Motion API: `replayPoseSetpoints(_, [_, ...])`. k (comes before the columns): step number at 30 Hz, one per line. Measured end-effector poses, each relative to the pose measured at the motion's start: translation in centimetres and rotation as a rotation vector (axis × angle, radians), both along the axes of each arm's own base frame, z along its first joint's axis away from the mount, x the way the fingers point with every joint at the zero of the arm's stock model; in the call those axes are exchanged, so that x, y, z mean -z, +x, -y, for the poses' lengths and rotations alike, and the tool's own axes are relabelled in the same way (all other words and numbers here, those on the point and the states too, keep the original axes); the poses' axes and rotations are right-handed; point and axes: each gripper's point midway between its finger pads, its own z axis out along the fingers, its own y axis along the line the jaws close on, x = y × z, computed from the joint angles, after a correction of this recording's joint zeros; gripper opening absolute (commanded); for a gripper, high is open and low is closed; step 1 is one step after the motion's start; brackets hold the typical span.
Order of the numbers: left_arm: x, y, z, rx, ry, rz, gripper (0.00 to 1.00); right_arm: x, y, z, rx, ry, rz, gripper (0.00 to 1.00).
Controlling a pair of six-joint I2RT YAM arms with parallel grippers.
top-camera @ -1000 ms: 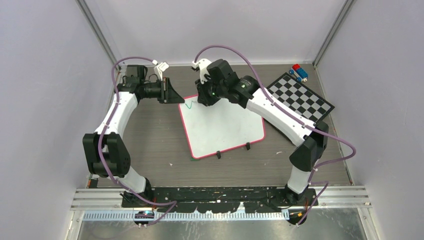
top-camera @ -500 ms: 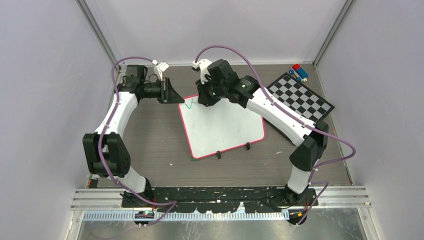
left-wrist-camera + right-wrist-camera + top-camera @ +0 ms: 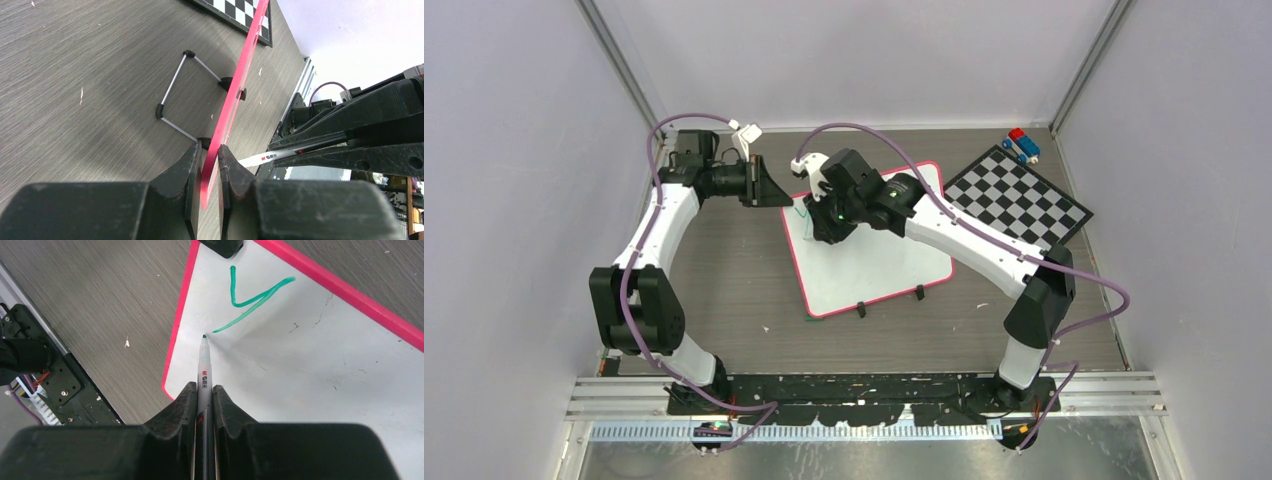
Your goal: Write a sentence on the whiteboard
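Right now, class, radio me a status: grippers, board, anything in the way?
Left gripper shut on board rim. Right gripper shut on marker, tip near green Y. Checkerboard to the side, away from marker.

The worktop (image 3: 724,270) is a dark grey surface with a wood-grain finish. A whiteboard (image 3: 884,265) with a pink-red rim sits near its middle, turned askew, with two black clips (image 3: 860,310) along its near edge. From the left wrist view, a thin wire stand (image 3: 172,92) with black tips rests on the surface beside the board's edge. A black-and-white checkered board (image 3: 1024,200) lies flat at the far right, its corner just beside the whiteboard's. A small red-and-blue toy (image 3: 1022,144) sits just beyond it. A white speck (image 3: 766,329) lies near the front.
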Motion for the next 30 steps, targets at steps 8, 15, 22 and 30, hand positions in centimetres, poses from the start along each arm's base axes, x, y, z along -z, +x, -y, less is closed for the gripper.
replayPoseSetpoints(8, [0.0, 0.0, 0.0, 0.001, 0.000, 0.000, 0.00, -0.5, 0.2, 0.1, 0.002, -0.004, 0.016, 0.00])
replayPoseSetpoints(15, [-0.1, -0.1, 0.0, 0.003, -0.003, 0.000, 0.00, -1.5, 0.0, 1.0, -0.011, 0.004, 0.016, 0.00])
replayPoseSetpoints(22, [-0.1, -0.1, 0.0, 0.003, -0.004, 0.000, 0.00, -4.9, 2.2, 2.6, 0.058, 0.045, 0.090, 0.00])
replayPoseSetpoints(30, [-0.1, -0.1, 0.0, 0.004, -0.004, 0.000, 0.00, -4.8, 2.5, 2.7, 0.066, 0.038, 0.094, 0.00])
